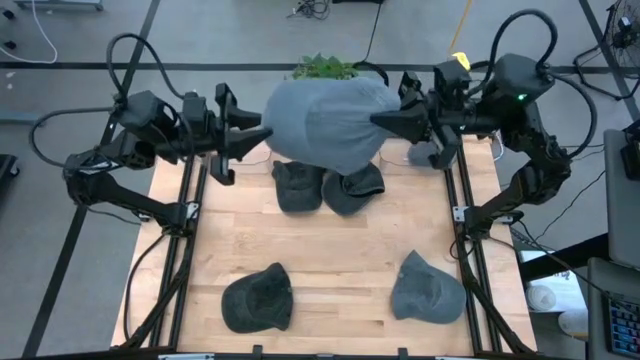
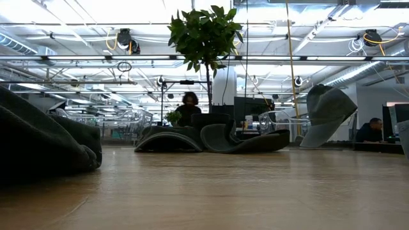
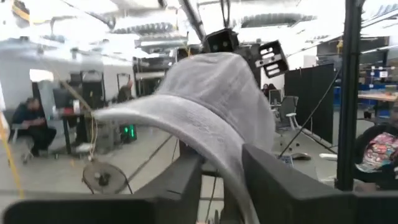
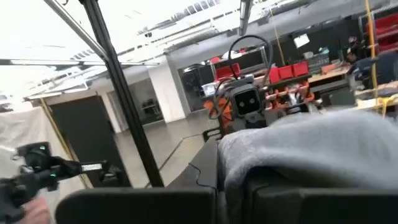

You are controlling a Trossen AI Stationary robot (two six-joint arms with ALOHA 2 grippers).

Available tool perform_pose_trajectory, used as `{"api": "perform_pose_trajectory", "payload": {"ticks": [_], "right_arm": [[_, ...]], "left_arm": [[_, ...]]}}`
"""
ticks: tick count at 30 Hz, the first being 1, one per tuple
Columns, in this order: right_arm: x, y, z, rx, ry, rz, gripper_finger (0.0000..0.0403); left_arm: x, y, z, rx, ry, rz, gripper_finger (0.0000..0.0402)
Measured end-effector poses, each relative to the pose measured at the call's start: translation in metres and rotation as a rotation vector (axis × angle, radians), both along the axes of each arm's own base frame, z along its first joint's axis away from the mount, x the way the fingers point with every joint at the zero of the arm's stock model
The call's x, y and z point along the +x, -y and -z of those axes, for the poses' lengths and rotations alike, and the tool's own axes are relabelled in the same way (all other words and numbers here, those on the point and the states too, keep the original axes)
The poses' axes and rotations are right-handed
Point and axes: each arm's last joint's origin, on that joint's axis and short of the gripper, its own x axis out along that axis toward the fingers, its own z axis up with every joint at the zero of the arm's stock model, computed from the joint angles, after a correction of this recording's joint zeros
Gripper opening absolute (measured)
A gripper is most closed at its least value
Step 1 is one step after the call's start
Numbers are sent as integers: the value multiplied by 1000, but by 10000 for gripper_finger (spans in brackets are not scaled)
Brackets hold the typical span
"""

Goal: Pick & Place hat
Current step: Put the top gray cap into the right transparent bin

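Lighting: bright, even, from ceiling strips (image 2: 77, 61) overhead. Glare: whites out the upper left wrist view. Shadows: soft, short under hats on the table (image 1: 330, 260). Focus: low view blurs the near dark hat (image 2: 38, 144); wrist fingers (image 3: 292, 186) soft.

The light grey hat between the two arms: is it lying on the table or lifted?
Lifted. The hat hangs above the table, between the left gripper and the right gripper; two dark caps lie below it.
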Motion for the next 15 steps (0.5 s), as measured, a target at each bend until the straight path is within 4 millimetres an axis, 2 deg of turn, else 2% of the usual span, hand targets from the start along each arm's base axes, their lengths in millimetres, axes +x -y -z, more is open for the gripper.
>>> {"api": "perform_pose_trajectory", "payload": {"ticks": [8,15], "right_arm": [[-13,7,-5,80,8,-14,4],[-32,15,0,187,-96,27,4]], "left_arm": [[-14,-2,7,-99,-100,5,203],[-25,-1,17,-250,-214,25,231]]}}
